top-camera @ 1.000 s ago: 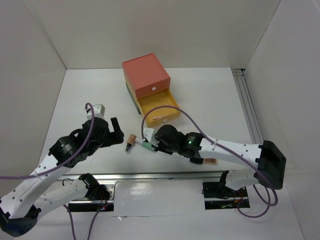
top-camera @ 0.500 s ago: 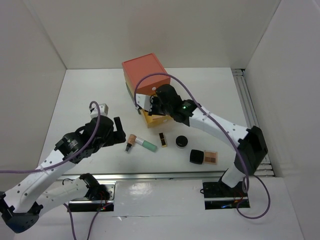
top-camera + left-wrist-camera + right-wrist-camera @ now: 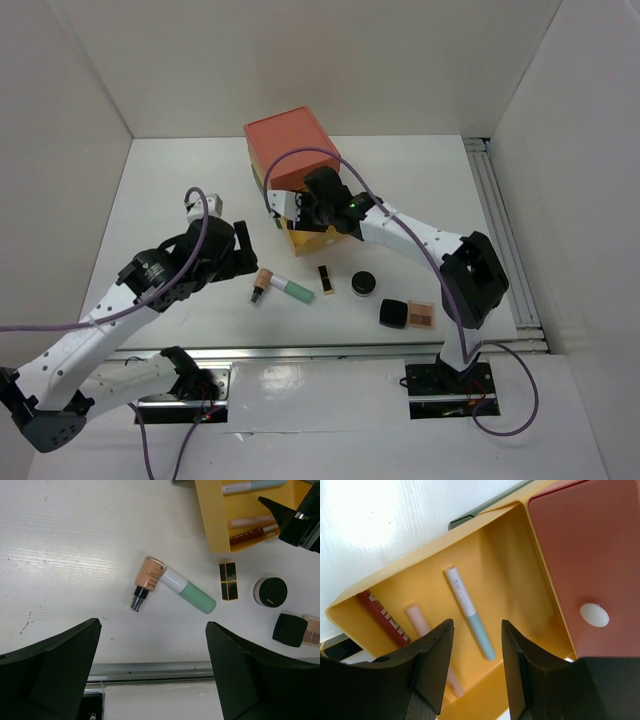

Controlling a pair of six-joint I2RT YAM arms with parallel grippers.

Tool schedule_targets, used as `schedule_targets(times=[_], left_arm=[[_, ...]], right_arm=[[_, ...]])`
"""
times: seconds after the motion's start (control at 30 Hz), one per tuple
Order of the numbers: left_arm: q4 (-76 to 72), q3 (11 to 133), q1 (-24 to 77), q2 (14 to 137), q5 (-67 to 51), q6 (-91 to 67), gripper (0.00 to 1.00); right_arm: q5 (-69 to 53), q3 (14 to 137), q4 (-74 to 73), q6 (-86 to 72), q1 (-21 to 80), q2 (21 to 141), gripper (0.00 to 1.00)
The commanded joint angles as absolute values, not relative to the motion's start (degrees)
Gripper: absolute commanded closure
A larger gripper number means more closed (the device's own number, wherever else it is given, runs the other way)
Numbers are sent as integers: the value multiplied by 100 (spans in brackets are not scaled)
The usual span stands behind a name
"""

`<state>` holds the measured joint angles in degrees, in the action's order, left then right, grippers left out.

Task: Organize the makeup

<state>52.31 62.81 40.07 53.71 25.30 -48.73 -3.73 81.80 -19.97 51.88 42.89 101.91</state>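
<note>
Right pincer (image 3: 476, 642) hovers over the yellow drawer (image 3: 512, 575), jaws partly apart and holding nothing. A white-teal pencil (image 3: 469, 611), pink stick (image 3: 417, 617) and dark red tube (image 3: 377, 612) lie in the drawer. Left pincer (image 3: 152, 630) is wide and empty above the worktop (image 3: 75, 540). On the worktop lie a mint-green tube (image 3: 187, 591) touching a peach bottle (image 3: 149, 575), with a lipstick (image 3: 228, 581) and round black compact (image 3: 270, 591) nearby.

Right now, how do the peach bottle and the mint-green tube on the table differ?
The peach bottle is short and stubby; the mint-green tube is longer and slimmer. The bottle ends in a black pump, the tube in a white cap. Both lie flat on the table, angled apart, apparently touching at the cap.
</note>
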Motion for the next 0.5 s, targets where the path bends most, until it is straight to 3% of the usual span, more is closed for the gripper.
schedule_targets(times=[0.0, 0.1, 0.17, 0.23, 0.47], left_arm=[[5212, 6574, 3955, 5414, 2628, -5001, 0], [5212, 6636, 3894, 5467, 2575, -5001, 0], [5212, 6688, 3894, 5467, 2514, -5001, 0], [5212, 6688, 3894, 5467, 2514, -5001, 0], [4993, 6794, 3841, 5870, 2646, -5106, 0]], right_arm=[[-352, 8305, -1644, 5010, 4271, 9809, 49], [-142, 8306, -1354, 4659, 4271, 9520, 48], [60, 8044, -881, 4352, 4271, 9291, 37], [499, 7902, -634, 3545, 4271, 8922, 34], [1283, 7200, -1827, 231, 4271, 7929, 14]])
